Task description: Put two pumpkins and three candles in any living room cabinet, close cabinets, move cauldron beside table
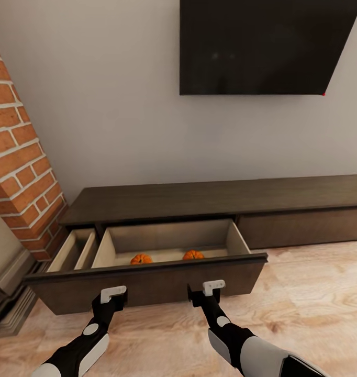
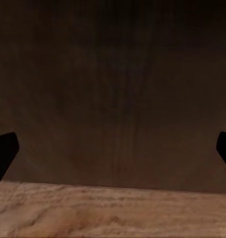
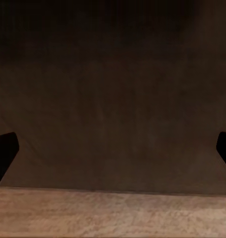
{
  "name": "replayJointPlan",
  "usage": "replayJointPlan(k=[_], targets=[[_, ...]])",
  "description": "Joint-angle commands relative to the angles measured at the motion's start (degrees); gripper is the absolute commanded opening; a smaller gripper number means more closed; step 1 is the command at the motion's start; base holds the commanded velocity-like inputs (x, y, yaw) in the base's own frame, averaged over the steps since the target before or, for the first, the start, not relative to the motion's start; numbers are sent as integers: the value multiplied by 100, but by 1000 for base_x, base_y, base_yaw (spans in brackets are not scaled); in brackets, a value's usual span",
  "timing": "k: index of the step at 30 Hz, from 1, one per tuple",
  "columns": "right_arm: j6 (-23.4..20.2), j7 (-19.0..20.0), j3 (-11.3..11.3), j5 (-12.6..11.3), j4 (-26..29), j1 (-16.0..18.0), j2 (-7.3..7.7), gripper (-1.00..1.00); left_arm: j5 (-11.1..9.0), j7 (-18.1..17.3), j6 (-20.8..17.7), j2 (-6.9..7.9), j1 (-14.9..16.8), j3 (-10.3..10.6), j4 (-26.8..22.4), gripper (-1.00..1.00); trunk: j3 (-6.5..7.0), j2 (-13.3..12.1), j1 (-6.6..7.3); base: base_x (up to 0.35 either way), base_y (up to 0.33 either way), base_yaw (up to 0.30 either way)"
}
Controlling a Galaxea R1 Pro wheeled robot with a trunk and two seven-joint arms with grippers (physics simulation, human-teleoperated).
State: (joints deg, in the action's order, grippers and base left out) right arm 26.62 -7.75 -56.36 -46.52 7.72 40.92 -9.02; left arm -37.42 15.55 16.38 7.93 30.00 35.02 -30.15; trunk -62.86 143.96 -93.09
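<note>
Two pumpkins (image 1: pixel 141 258) in drawer (image 1: pixel 147 285), beyond spread jaws

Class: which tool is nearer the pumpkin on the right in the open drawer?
Right. The right tool is just below that pumpkin, across the drawer front; the left tool sits further left.

You have two small round orange pumpkins (image 1: pixel 141 258) (image 1: pixel 193 255) in one open tan-lined drawer (image 1: pixel 147 285) of one long dark-brown wood cabinet (image 1: pixel 210 199). You see one black wall screen (image 1: pixel 262 44), one red-brick column (image 1: pixel 21 167), and two black-and-white grippers (image 1: pixel 111 298) (image 1: pixel 207 293).
</note>
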Motion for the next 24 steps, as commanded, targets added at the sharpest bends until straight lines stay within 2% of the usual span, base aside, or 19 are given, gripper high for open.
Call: replayJointPlan(k=[1, 19, 24], targets=[[10, -42, -49, -15, 1, 4, 1, 100, -37, 44, 23, 7, 5, 49, -4, 100, -5, 2, -1, 163, 0, 0], [10, -42, -48, -15, 1, 4, 2, 100, -37, 44, 23, 7, 5, 49, 6, 100, -5, 2, -1, 56, 0, 0], [10, -42, -50, -15, 1, 4, -2, 100, -37, 44, 23, 7, 5, 49, 8, 100, -5, 2, -1, 229, 0, 0]])
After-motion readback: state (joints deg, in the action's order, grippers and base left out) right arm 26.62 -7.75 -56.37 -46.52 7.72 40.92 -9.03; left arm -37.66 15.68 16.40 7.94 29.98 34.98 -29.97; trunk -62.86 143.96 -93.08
